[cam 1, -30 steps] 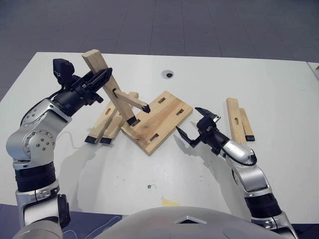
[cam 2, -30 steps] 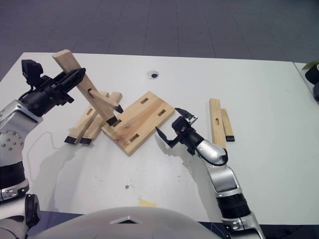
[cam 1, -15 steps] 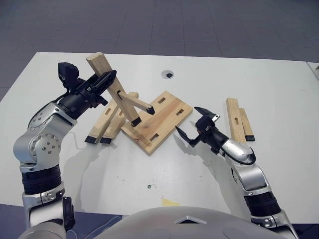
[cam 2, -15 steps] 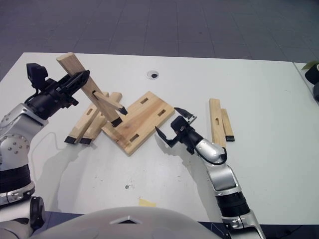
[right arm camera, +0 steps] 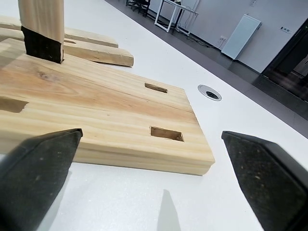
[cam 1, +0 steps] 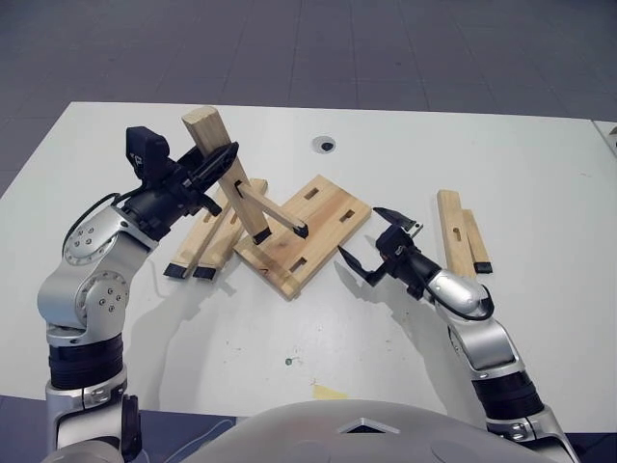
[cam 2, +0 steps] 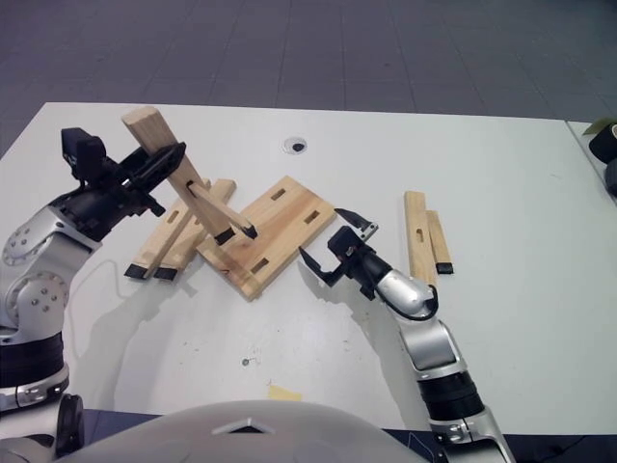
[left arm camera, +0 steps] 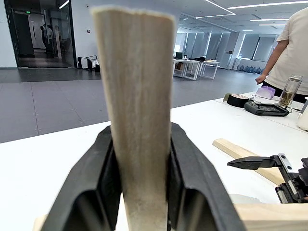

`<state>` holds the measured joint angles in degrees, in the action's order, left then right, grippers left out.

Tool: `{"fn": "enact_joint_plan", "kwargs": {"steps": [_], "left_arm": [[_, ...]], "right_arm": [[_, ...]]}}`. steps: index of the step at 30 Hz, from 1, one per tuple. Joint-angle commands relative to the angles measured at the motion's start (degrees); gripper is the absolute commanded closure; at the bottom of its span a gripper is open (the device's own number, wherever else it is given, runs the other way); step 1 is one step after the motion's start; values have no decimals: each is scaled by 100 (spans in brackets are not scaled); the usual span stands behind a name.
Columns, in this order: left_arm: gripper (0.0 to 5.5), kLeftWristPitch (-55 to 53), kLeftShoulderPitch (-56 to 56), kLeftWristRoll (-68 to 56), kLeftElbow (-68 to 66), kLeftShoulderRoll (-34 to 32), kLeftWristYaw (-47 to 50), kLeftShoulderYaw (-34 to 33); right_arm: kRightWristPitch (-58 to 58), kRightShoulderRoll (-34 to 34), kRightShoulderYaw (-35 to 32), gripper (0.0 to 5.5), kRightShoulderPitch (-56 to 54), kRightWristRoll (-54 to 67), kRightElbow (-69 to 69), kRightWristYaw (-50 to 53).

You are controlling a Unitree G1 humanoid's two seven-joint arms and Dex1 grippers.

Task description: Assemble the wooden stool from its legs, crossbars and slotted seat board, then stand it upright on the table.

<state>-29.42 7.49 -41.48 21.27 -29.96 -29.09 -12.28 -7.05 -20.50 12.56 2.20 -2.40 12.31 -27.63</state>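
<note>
The slotted seat board [right arm camera: 96,110] is seen lying flat on the white counter [right arm camera: 144,202], flanked in the foreground by the widely parted fingers [right arm camera: 33,163] of the end effector [right arm camera: 151,168]. A dark-tipped leg [right arm camera: 42,29] is seen over its far part, and two wooden pieces [right arm camera: 96,53] are laid behind.

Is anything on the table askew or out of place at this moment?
Yes. The leg held in the left gripper stands nearly upright. Its black tip rests on the seat board, seemingly beside a slot, not in one. The crossbar in it juts out at a slant.
</note>
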Motion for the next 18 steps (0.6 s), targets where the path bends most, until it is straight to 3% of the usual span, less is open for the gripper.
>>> {"fn": "enact_joint_plan", "kwargs": {"steps": [1,11,18], "left_arm": [[448,-87,-669,454,-132,121,201,243],[448,857,-1259,1024,95,881,1015,300],[448,1427,-953,1689,-190,1079,899,1074]], "right_arm": [[37,-36,52,10,-39,-64,-33,-32],[75,-51,100,10,-30,-128,-46,-52],[105,-24,103,10,-191,-196,-181,-39]]}}
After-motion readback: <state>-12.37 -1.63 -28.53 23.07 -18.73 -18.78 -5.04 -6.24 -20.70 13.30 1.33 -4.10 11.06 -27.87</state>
